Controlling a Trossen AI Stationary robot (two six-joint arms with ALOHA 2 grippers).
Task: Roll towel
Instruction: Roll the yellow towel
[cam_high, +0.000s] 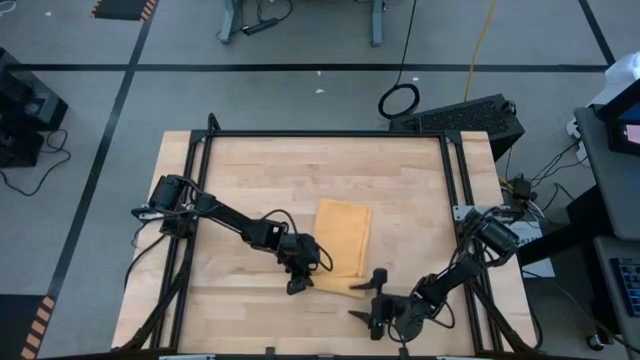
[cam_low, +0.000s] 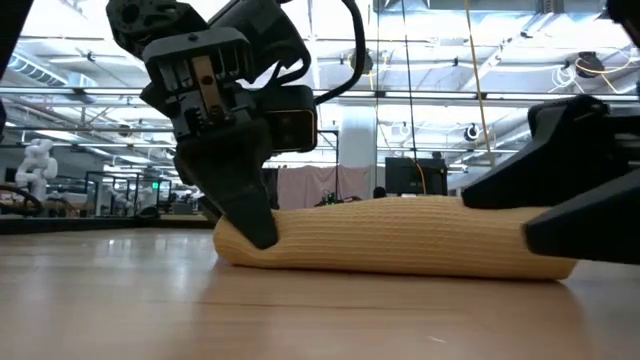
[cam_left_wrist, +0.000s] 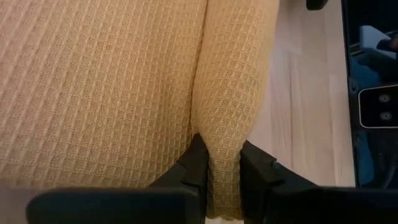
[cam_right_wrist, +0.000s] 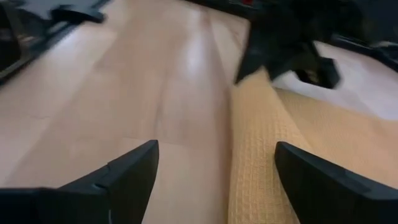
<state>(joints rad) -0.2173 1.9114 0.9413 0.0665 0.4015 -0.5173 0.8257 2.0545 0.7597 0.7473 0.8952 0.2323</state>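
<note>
towel: mustard-yellow waffle-weave towel (cam_high: 343, 238) lying on the wooden table (cam_high: 260, 180), roughly mid-table and a bit toward the front edge. The front edge is already bunched up into a fat fold, which shows as a low log shape in the low view (cam_low: 400, 238).

how it'll handle: my guess is soft, floppy and light. The textured weave probably isn't slippery, but it'll sag and unroll if you let go. Nothing fragile here.

where to grab: I'd say the rolled front edge, near both ends, so the roll stays even.

left gripper: left gripper (cam_left_wrist: 222, 163) is down at the left end of that fold, fingers (cam_left_wrist: 194, 167) squeezed narrow with a ridge of cloth pinched between them.

right gripper: right gripper (cam_right_wrist: 214, 163) sits low near the front right end of the towel, spread wide, holding nothing. The cloth edge lies just ahead between its fingers (cam_right_wrist: 124, 171), not gripped yet.
</note>
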